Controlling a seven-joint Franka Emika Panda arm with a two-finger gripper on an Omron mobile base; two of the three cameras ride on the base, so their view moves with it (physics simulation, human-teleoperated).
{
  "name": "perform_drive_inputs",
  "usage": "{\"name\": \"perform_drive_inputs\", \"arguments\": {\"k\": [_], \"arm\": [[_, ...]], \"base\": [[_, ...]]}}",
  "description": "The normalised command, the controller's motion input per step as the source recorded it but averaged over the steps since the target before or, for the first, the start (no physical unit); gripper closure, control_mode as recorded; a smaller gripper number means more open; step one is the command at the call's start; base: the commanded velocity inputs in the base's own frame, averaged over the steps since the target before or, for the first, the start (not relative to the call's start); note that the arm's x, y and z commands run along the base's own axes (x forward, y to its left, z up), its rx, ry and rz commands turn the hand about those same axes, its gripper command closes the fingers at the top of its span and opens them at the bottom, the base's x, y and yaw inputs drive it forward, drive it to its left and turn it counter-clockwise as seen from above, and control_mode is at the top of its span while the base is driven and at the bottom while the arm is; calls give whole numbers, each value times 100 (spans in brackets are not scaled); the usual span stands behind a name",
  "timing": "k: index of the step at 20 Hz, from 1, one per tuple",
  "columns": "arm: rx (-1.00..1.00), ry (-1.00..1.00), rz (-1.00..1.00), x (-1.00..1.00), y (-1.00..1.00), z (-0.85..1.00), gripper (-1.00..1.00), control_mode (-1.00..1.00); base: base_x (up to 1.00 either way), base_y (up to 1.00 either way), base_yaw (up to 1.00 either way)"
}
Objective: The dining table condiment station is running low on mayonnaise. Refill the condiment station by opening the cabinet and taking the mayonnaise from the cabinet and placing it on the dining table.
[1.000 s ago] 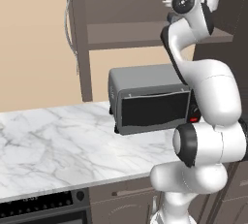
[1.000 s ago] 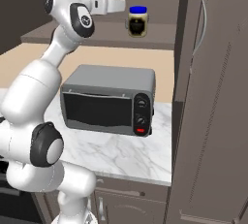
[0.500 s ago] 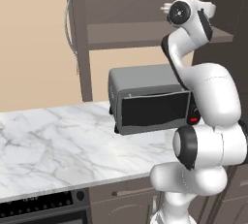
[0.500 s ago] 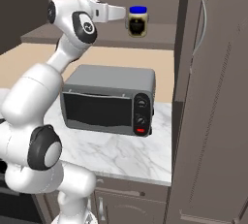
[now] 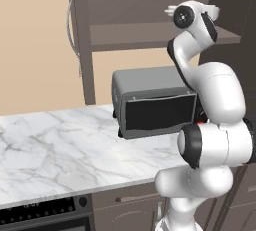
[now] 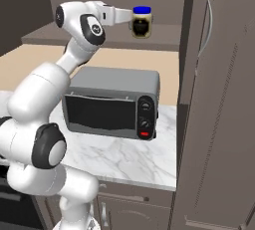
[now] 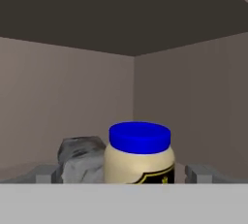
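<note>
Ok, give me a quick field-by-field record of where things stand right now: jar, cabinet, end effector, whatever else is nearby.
mayonnaise: upright on the cabinet shelf, blue lid on
cabinet: doors open, shelf interior exposed
end effector: level with the jar, a finger tip on either side, jaws open, no grip yet
grey object: on the shelf, beside the jar and further back
toaster oven: on the marble counter under the shelf, door closed
</note>
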Motion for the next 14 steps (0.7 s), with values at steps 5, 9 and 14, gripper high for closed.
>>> {"name": "perform_drive_inputs", "arguments": {"k": [5,9,14], "arm": [[0,0,0,22,-12,0,-100,-100],[0,0,0,14,-16,0,-100,-100],[0,0,0,6,-21,0,-100,-100]], "base": [[0,0,0],[0,0,0],[0,0,0]]}}
